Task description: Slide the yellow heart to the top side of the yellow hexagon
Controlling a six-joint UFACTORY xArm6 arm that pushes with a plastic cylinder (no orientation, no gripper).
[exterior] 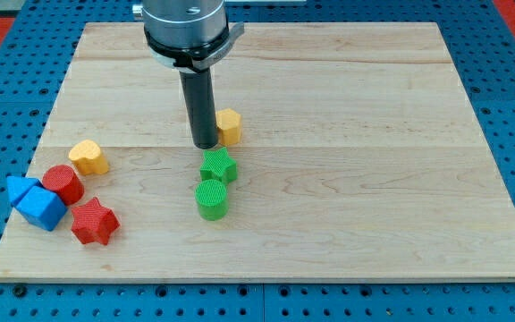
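Blue pegboard framed the pale wooden bench [347,107], where the dark rod ended in my tip [206,144], a plain end effector with no jaws to open or close, touching or just beside the left face of the yellow hexagon [230,126]. The yellow heart [88,157] lay well apart toward the view's left, above a red cylinder [63,183], a red star [94,222] and two touching blue blocks [34,202]. Just below the tip sat a green star [218,166] with a green cylinder [211,199] touching its lower edge.
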